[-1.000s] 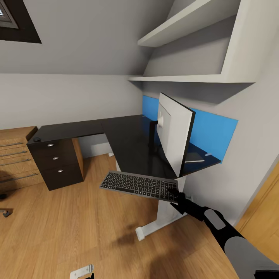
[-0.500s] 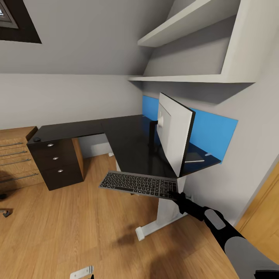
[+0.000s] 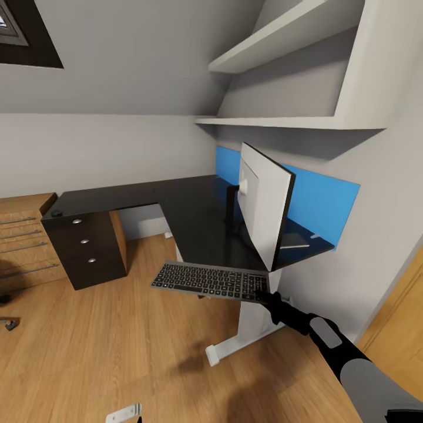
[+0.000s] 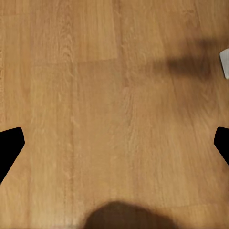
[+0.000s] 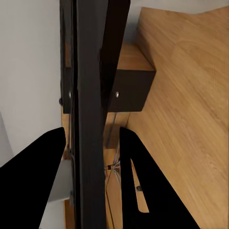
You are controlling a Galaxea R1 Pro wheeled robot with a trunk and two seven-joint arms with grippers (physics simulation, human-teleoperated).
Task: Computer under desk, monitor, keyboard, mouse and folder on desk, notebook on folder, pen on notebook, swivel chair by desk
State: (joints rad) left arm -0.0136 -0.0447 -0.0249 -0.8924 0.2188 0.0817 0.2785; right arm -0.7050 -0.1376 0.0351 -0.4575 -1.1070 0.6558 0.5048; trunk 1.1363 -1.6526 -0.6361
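My right gripper (image 3: 268, 295) is shut on the right end of the keyboard (image 3: 207, 280), a slim grey-framed board with dark keys. It hangs level in the air just off the near edge of the black desk (image 3: 188, 211). In the right wrist view the keyboard (image 5: 89, 105) runs edge-on between the two black fingers (image 5: 136, 176). The monitor (image 3: 264, 200) stands on the desk with its white back towards me, just behind the keyboard. My left gripper (image 4: 114, 145) is open over bare wood floor.
A black drawer unit (image 3: 88, 249) with silver knobs stands left of the desk, a small dark thing (image 3: 56, 212) on its top. White shelves (image 3: 294, 120) hang above the monitor. The desk's blue panel (image 3: 326, 197) and white leg (image 3: 252, 323) are near my right arm.
The held end of the keyboard has risen a little, so the board lies more level. The whole view has shifted slightly.
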